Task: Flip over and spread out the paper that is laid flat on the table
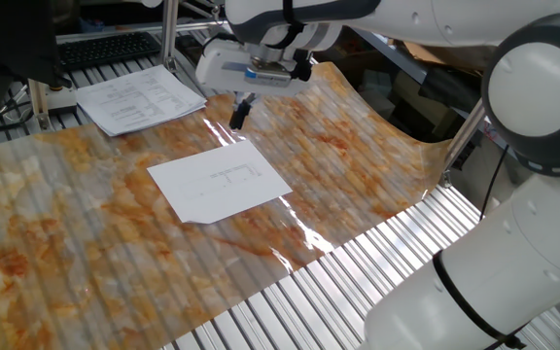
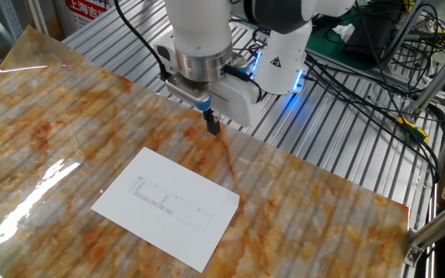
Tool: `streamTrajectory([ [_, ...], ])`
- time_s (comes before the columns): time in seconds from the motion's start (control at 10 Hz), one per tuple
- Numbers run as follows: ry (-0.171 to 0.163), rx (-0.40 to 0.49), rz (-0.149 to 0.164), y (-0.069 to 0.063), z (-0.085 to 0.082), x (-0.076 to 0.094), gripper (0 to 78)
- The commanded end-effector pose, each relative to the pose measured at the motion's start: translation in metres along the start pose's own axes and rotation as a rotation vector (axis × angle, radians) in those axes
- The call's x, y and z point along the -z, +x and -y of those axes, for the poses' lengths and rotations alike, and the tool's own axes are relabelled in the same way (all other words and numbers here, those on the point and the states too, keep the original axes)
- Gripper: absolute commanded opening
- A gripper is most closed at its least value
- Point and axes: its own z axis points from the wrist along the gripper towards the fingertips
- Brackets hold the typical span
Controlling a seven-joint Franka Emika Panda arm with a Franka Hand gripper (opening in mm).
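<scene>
The gripper (image 1: 238,114) is seen suspended above the table (image 1: 86,253), its dark fingers pressed together with no visible gap and nothing held between them. The paper (image 1: 219,181) lies flat on the marbled covering, printed face up, below and just forward of the fingertips as seen from the other fixed view (image 2: 168,206); no contact is observed. A stack of printed pages (image 1: 139,97) is noted well apart, to the gripper's far side. It is judged that the gripper is drifting sideways at the same height. For a sound pick, the fingers should be parted before descent, and the nearest edge or corner should be taken, since a thin sheet flat on glossy, wavy plastic offers little purchase and may slide or crease.
</scene>
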Motion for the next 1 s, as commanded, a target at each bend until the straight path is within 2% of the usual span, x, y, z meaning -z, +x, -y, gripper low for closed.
streamTrajectory([
  [0.1, 0.002, -0.060, 0.004, 0.007, -0.032, -0.007, 0.0],
  [0.6, 0.004, -0.082, 0.001, -0.004, -0.041, -0.015, 0.0],
  [1.0, 0.004, -0.073, 0.001, -0.005, -0.042, -0.018, 0.0],
])
